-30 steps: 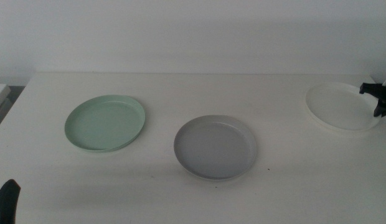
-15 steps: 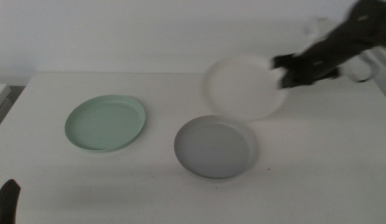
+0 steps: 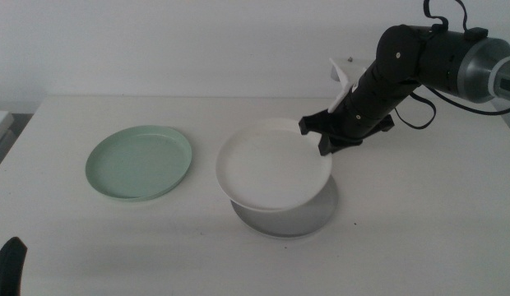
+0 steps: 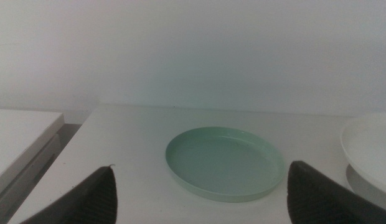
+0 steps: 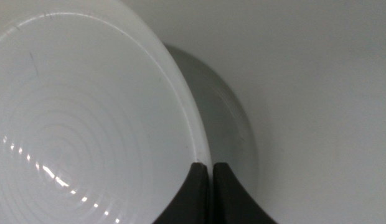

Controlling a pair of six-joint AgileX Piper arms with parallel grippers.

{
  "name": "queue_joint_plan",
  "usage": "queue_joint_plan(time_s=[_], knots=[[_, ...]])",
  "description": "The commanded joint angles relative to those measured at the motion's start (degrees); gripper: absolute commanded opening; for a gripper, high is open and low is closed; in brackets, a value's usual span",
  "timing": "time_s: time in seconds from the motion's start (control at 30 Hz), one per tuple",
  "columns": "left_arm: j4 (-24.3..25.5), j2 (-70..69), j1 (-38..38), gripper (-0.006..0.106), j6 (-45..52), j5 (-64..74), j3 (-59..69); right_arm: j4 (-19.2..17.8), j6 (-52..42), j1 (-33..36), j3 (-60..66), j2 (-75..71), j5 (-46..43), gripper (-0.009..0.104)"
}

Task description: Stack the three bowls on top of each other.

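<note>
My right gripper (image 3: 323, 136) is shut on the rim of the white bowl (image 3: 274, 165) and holds it just above the grey bowl (image 3: 296, 215), which shows only at its near and right edge. In the right wrist view the dark jaws pinch the white bowl (image 5: 87, 118) at its rim, with the grey bowl (image 5: 227, 124) below it. The mint green bowl (image 3: 139, 161) lies flat on the table at the left, apart from the others. My left gripper (image 4: 199, 186) waits at the table's near left corner, open, facing the green bowl (image 4: 225, 162).
The white table (image 3: 419, 222) carries only the bowls. A cable loops from the right arm (image 3: 428, 62) near the back wall. A lower white surface (image 4: 22, 134) lies beyond the table's left edge.
The right arm lifted the white bowl from the far right of the table and carried it leftward; it now hangs over the grey bowl. The left arm stayed still.
</note>
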Motion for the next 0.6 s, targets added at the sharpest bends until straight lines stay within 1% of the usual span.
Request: queue_joint_plan(time_s=[0.0,0.1,0.37,0.57], knots=[[0.12,-0.2,-0.23,0.094,-0.3,-0.73,-0.01,-2.29,1.14,-0.07,0.45,-0.42,1.19,-0.003],[0.12,-0.2,-0.23,0.094,-0.3,-0.73,-0.01,-3.54,2.04,-0.07,1.09,-0.42,0.8,-0.003],[0.12,-0.2,-0.23,0.094,-0.3,-0.73,-0.01,-3.89,2.61,-0.07,1.38,1.89,0.81,-0.003],[0.12,-0.2,-0.23,0.094,-0.3,-0.73,-0.01,-5.97,2.68,-0.07,1.38,1.88,0.81,-0.001]])
